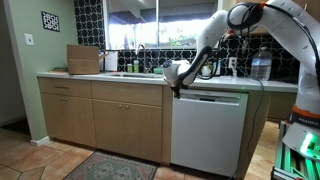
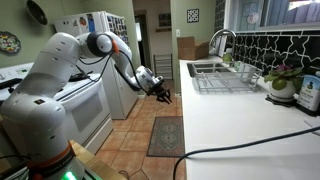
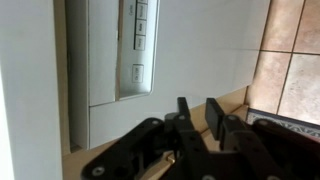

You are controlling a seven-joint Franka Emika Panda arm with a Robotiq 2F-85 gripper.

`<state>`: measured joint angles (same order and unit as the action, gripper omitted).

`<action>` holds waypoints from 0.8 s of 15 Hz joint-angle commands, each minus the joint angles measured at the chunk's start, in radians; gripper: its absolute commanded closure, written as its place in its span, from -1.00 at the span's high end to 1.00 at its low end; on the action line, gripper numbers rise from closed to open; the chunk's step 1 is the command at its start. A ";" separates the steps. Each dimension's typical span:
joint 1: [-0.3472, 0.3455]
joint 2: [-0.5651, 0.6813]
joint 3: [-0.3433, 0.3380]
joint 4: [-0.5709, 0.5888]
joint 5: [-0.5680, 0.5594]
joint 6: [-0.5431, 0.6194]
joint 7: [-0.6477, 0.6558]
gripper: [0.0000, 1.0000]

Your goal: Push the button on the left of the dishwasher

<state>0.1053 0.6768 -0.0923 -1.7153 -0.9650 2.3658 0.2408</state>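
**Operator:** Report positions, left to right.

**Technician:** In an exterior view, the wooden cabinet doors [image 1: 100,115] occupy the left. The gripper [image 1: 176,76] hangs just beside the upper left corner of the dishwasher [image 1: 208,130], which stands under the counter to the right of those doors. The arm [image 1: 215,40] reaches in from the right.

**Operator:** State of the end effector?

**Technician:** In the wrist view the fingertips [image 3: 186,108] are drawn close together and hold nothing. A thin sliver seems to show between them, though the angle is poor. The control strip [image 3: 137,45] is near the tips but apart from them; no contact is made.

**Operator:** What could go wrong from here?

**Technician:** Several faults are likely.
1. The buttons sit close together along the strip. An off-axis approach could press a neighbour instead of the end button [image 3: 137,72].
2. The tips appear offset to one side of the strip. A straight advance would probably land on the plain door face.
3. A glancing touch could slide off the flat key without actuating it. Excess force would load the panel.
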 commanded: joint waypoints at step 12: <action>-0.617 -0.446 0.564 -0.560 0.829 0.326 -0.871 1.00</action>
<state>-0.3212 0.2714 0.2758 -2.2147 -0.3317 2.7166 -0.4528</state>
